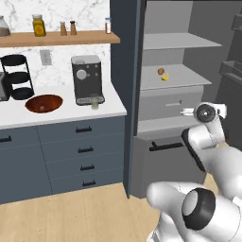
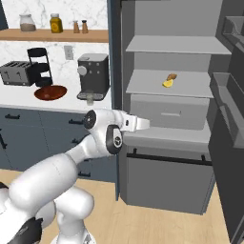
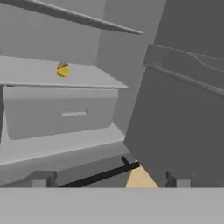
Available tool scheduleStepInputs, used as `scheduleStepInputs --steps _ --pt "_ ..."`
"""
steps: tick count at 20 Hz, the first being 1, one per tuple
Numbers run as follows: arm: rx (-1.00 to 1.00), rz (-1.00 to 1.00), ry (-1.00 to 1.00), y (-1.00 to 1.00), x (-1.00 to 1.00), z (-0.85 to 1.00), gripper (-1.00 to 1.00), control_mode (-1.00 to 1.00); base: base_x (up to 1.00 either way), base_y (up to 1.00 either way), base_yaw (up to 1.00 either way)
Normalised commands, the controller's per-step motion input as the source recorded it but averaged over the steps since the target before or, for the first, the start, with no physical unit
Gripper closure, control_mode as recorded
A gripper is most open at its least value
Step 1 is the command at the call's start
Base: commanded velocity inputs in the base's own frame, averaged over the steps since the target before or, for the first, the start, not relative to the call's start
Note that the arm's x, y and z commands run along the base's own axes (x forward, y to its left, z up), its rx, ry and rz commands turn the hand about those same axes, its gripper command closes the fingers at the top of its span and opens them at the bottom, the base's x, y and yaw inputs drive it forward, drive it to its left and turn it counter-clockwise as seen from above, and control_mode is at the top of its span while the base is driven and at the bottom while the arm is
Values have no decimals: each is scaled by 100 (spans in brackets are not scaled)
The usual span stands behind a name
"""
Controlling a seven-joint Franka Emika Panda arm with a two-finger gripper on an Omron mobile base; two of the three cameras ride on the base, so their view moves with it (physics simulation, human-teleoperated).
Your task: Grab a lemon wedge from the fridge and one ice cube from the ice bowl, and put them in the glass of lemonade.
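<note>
Wedge (image 2: 167,83) is seen on the fridge (image 2: 200,52) shelf touching a brown item (image 2: 172,76), which could be grabbed instead by the empty, wide-open gripper (image 3: 109,178).

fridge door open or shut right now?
Open. The fridge interior is exposed: grey shelves and a drawer show, with the lemon wedge on the middle shelf and the door swung out to the right.

A glossy white arm (image 2: 52,176) of rounded, bulbous segments is seen, joined by dark black bands and round grey-capped joints, ending in a white gripper (image 3: 109,178) whose two small light grey, blocky finger tips (image 3: 42,178) are visible.
</note>
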Motion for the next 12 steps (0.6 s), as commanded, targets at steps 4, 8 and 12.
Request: scheduleStepInputs --steps 4,8,12 --pt "58 11 4 100 -17 -4 -100 -100 0 0 0" --pt "54 13 8 100 -46 0 -100 -100 0 0 0" --pt "39 15 15 84 -62 -6 -100 -100 0 0 0"
